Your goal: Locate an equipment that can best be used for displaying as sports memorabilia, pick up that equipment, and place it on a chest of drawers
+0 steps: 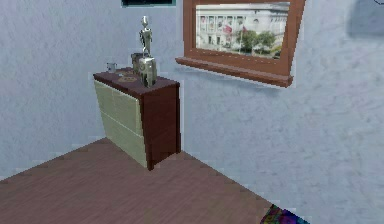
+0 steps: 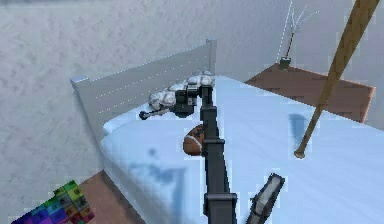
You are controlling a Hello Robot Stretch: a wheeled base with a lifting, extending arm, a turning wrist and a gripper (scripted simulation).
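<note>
Plainly the coming move turns on the bat (image 2: 334,72), which stands well to the right of the gripper (image 2: 158,106) in the arm side view. It is a long wooden shaft with its thin end down on the bed (image 2: 140,165) and its thicker end rising up and to the right, so its long axis is steep and leaning. The gripper sits at the far end of the arm (image 2: 213,165), near the headboard (image 2: 130,88), with its fingers pointing left, away from the bat; I judge the reach has to come round to the right before any grasp. Just left of the arm and partly hidden behind it, a brown American football (image 2: 191,141) lies on the bed. I cannot tell whether the fingers are spread or pressed together, nor whether they hold anything, since bedding lies behind them. The bat's top is cut off, and what it leans on is unclear. In the forward view the chest (image 1: 140,112) stands in the far corner with a statue (image 1: 146,42) on top
</note>
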